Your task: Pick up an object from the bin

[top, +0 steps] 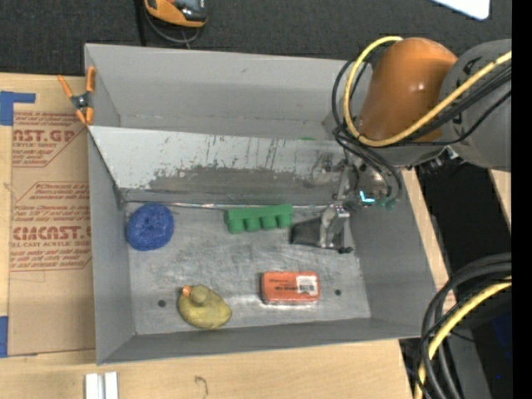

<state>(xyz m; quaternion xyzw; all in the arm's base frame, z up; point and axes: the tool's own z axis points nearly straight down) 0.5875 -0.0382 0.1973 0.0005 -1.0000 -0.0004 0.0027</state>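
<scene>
My gripper (334, 233) hangs at the right side of the bin floor, fingers pointing down. A small dark grey wedge-shaped thing (304, 234) lies right at its fingertips, to their left; whether the fingers touch it I cannot tell. A green toothed block (258, 219) lies just left of that, near the back wall. An orange rectangular box with a white label (289, 288) rests on the floor in front of the gripper.
A blue fuzzy ball (150, 226) sits at the left wall. A yellow rubber duck (204, 307) lies at the front left. The arm with its orange cover and yellow cables leans in over the right rim.
</scene>
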